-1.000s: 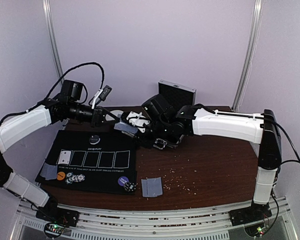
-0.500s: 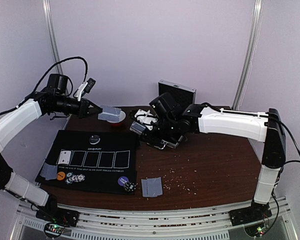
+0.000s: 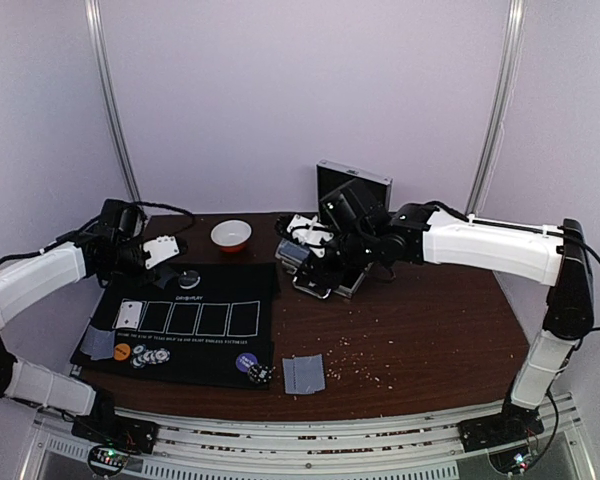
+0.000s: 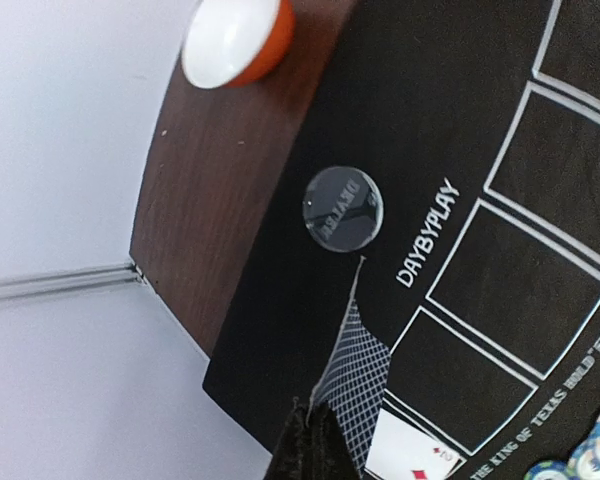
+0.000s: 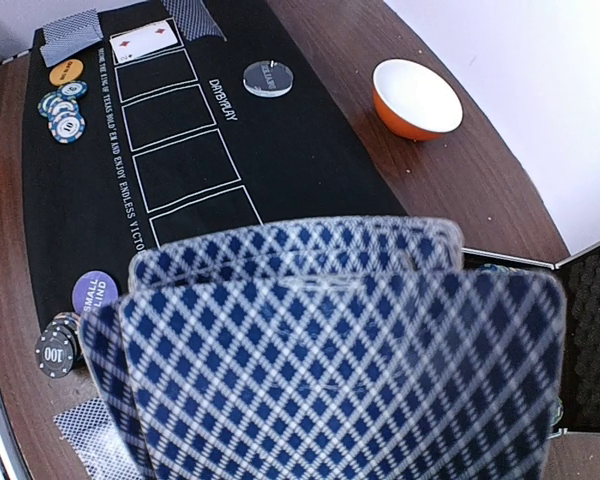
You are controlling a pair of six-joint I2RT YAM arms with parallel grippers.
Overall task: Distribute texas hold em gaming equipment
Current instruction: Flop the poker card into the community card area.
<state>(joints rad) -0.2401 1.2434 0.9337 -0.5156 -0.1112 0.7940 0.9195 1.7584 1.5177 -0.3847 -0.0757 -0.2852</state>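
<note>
My left gripper [image 3: 156,254] is shut on one grid-backed playing card [image 4: 357,375] and holds it edge-on just above the black mat's [image 3: 212,295] far left part. Below it lies a face-up card [image 4: 412,458]. My right gripper [image 3: 302,252] holds the deck of cards [image 5: 340,360] above the table behind the mat; the deck hides its fingers in the right wrist view. A face-down card [image 3: 98,343], an orange disc [image 3: 122,351] and striped chips [image 3: 150,356] lie at the mat's near left. A purple disc [image 3: 246,362] and a dark chip [image 3: 261,374] lie near its right corner.
A white bowl with an orange-red outside [image 3: 231,235] stands behind the mat. A round dark disc [image 3: 188,278] lies on the mat's far edge. An open dark case [image 3: 352,186] stands at the back. Face-down cards [image 3: 303,373] lie on the wood near the front edge.
My left arm has swung from beside the bowl down and left to the mat's far left, carrying the card. My right arm has drawn slightly right with the deck.
</note>
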